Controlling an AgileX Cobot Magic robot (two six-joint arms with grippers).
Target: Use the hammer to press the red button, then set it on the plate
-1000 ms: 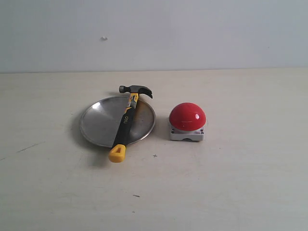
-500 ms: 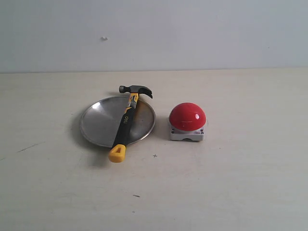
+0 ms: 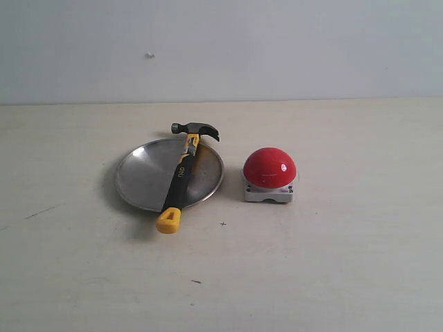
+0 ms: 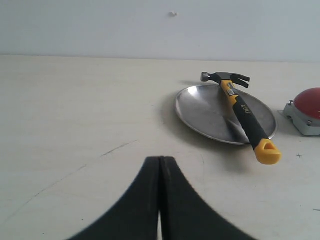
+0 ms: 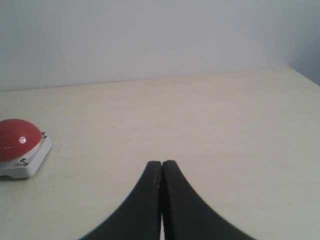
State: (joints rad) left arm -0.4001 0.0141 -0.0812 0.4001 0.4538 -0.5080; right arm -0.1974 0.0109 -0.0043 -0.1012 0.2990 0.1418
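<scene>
The hammer [image 3: 181, 177] lies across the silver plate [image 3: 142, 176], its dark head past the far rim and its yellow end hanging over the near rim. The red button [image 3: 269, 167] on its grey base stands just right of the plate. No gripper shows in the exterior view. In the left wrist view my left gripper [image 4: 161, 160] is shut and empty, well short of the plate [image 4: 205, 107] and hammer [image 4: 245, 115]. In the right wrist view my right gripper [image 5: 162, 163] is shut with nothing in it, away from the red button [image 5: 17, 140].
The pale wooden table [image 3: 332, 263] bears faint scratches and a few small dark specks. A plain white wall [image 3: 277, 48] stands behind it. The table's corner [image 5: 300, 75] shows in the right wrist view.
</scene>
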